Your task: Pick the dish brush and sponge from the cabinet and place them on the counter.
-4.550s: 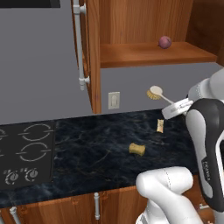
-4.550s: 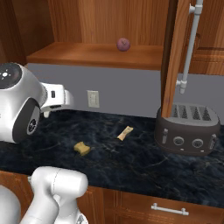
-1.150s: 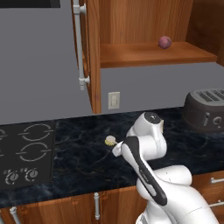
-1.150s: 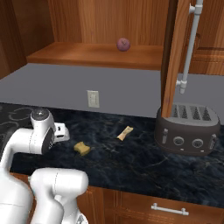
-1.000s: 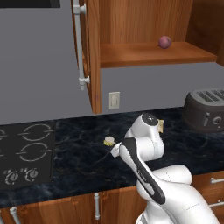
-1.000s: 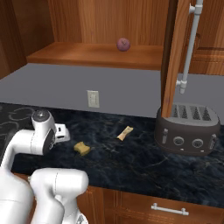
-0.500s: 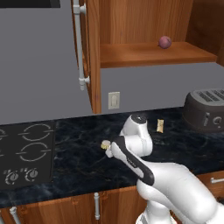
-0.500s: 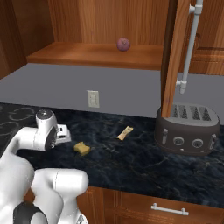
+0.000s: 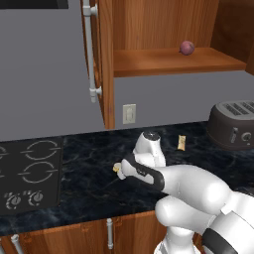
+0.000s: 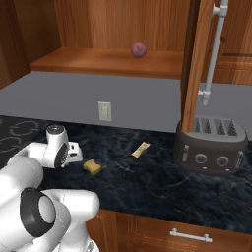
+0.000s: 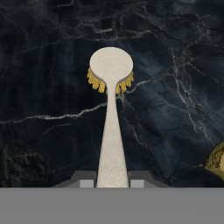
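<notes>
I observe my hand clenched on the dish brush handle, low over the black tabletop; sponge lies nearby.

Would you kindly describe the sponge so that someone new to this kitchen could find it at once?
Start at the dark toaster on the black counter, then look left along the stone past the slim tan stick. The sponge is the small yellow-tan block lying flat near the gripper: chunkier than the stick, and untouched.

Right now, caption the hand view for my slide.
Pincer shut on dish brush, head out over the black counter.
</notes>
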You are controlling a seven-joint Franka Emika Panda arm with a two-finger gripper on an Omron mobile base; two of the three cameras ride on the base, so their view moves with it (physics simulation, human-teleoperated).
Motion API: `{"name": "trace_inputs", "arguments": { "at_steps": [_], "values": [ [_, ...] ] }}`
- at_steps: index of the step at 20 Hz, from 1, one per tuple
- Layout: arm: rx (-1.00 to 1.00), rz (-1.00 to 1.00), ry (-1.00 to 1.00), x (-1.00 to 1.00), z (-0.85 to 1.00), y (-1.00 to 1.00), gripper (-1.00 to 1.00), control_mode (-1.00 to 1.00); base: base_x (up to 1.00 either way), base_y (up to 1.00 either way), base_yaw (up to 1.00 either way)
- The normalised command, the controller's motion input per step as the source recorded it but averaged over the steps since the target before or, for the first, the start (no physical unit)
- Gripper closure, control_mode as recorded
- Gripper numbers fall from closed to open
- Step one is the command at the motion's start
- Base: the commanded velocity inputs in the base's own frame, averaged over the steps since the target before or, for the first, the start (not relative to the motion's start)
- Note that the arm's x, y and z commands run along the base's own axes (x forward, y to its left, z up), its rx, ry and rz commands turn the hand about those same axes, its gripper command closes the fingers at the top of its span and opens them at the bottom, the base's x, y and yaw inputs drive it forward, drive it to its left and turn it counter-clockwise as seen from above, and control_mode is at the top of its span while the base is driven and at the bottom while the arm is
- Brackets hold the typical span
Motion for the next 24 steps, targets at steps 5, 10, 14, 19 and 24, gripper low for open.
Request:
{"name": "trace_inputs", "arguments": {
  "at_steps": [5, 10, 14, 19, 24],
  "values": [
    [0.00, 0.01, 0.00, 0.02, -0.16, 0.00, 1.00, -1.00, 0.00, 0.00, 0.00],
    [0.00, 0.00, 0.00, 0.08, -0.32, 0.00, 1.00, -1.00, 0.00, 0.00, 0.00],
    [0.00, 0.01, 0.00, 0.09, -0.33, 0.00, 1.00, -1.00, 0.00, 0.00, 0.00],
    [0.00, 0.01, 0.00, 0.04, -0.18, 0.00, 1.00, -1.00, 0.00, 0.00, 0.00],
    [0.00, 0.01, 0.00, 0.00, -0.08, 0.00, -1.00, -1.00, 0.00, 0.00, 0.00]
  ]
}}
